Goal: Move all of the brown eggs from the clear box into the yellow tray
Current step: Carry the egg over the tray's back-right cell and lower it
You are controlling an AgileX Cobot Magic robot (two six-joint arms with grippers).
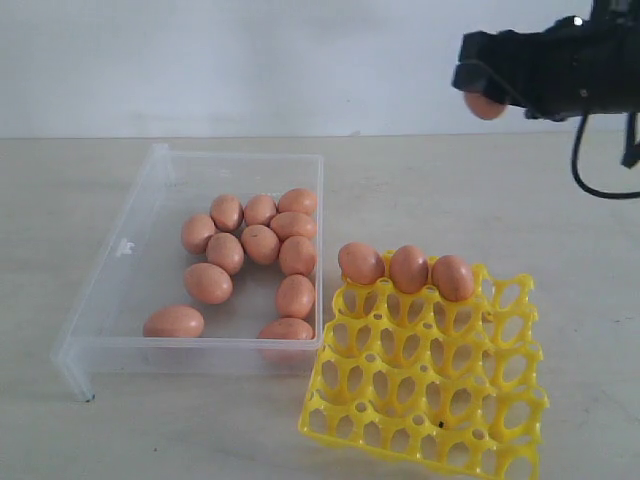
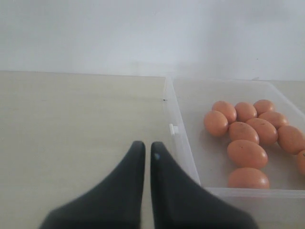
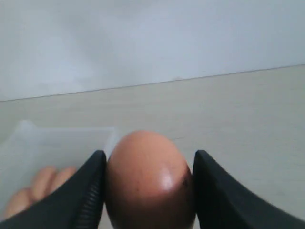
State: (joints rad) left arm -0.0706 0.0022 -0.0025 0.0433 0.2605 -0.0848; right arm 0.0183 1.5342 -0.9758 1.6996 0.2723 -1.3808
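1. The right hand (image 1: 487, 92) is closed on one brown egg (image 3: 150, 181). It holds the egg high above the bench (image 1: 560, 220), at about one o'clock from the yellow tray (image 1: 500, 420).
2. The left hand (image 2: 145, 145) has its fingers almost together with nothing between them, over bare bench just beside the clear box (image 1: 110, 290).
3. About twelve brown eggs (image 1: 260, 243) lie loose in the clear box, bunched toward its three o'clock wall. Three more stand in the tray's twelve o'clock row.
4. Each egg is probably light and stiff, but it has a brittle shell and a smooth, rounded surface that can slip. The safest hold is likely a gentle one across the widest girth, as the fingers flank it here, and it should go down slowly into a cup.
5. The held egg sits low in the right wrist view, and that view shows no tray cup and cuts off the egg's lower end. In the exterior view the right fingers merge into one dark mass, the left arm is out of view, and the tray's six o'clock edge is cropped.
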